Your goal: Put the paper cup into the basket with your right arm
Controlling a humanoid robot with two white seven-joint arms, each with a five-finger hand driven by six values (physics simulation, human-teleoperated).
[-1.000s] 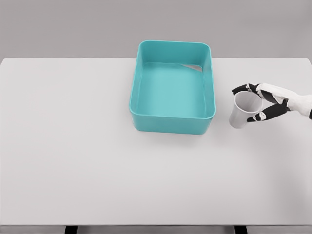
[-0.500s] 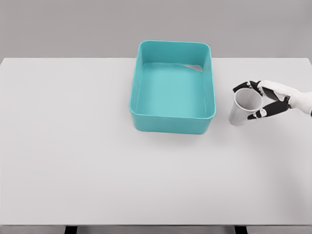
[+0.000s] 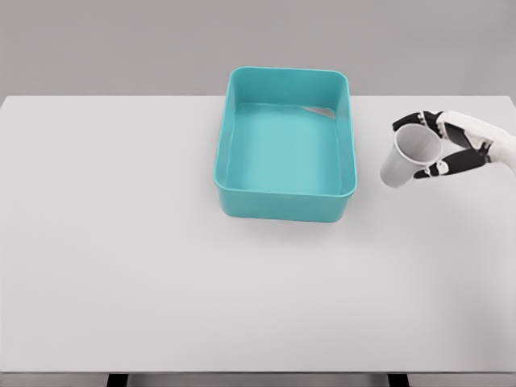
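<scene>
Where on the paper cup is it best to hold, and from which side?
Near the rim of the cup, from the right. It tilts with its mouth toward the right hand, whose fingers already wrap that wider end, basket lying left.

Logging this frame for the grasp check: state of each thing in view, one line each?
paper cup: held, tilted, mouth open toward the camera, right of the basket and outside it.
right hand: fingers closed around the cup near its rim.
basket: upright on the table, no cup inside.
table: bears the basket.
left hand: not in view.
</scene>
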